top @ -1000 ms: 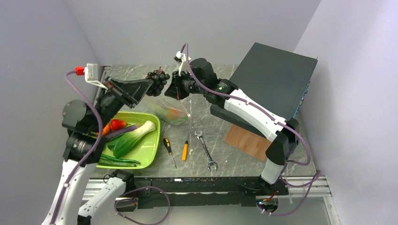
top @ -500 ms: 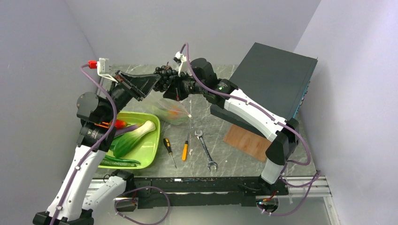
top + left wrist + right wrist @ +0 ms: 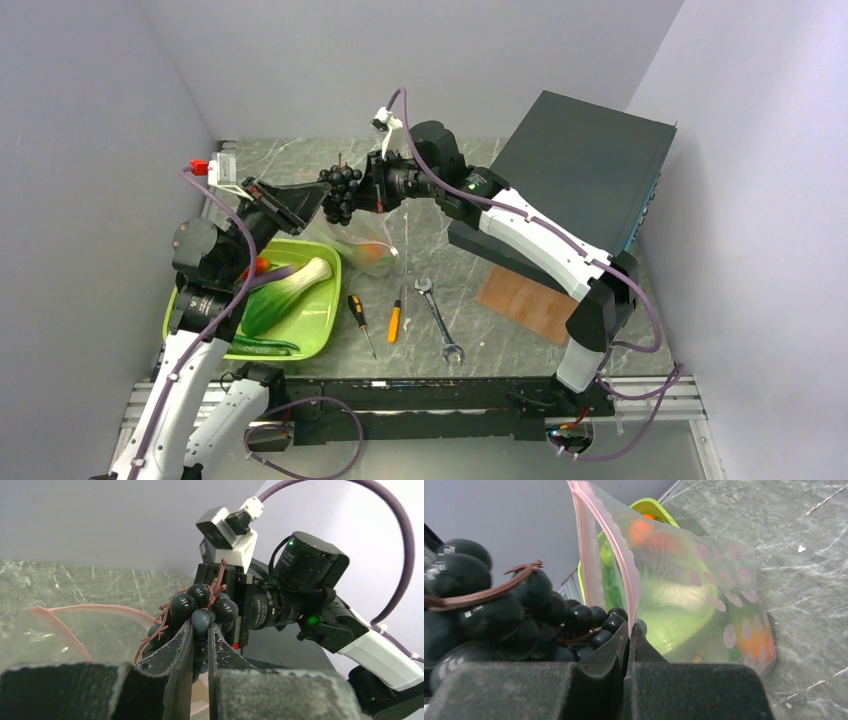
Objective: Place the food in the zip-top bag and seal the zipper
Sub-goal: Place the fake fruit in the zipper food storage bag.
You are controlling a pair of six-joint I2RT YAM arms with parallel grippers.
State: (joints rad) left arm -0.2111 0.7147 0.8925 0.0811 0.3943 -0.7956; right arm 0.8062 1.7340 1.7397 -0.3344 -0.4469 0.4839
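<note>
The left arm (image 3: 205, 280) covers part of the green tray (image 3: 312, 318) — food (image 3: 372, 251) in the zip-top bag (image 3: 350, 228) looks blurred.

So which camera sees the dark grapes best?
Left wrist: the grapes sit centred and sharp, pinched by the left gripper. The right wrist view shows them close but cut off at the edge; the top view shows only a small dark cluster.

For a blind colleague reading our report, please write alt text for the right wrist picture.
The right claw is shut on the pinkish zipper of a clear zip-top bag, holding its mouth up over a grey marbled table. A bunch of dark toy grapes fills the picture's left, beside the mouth; blurred orange food shows through the plastic.
</note>
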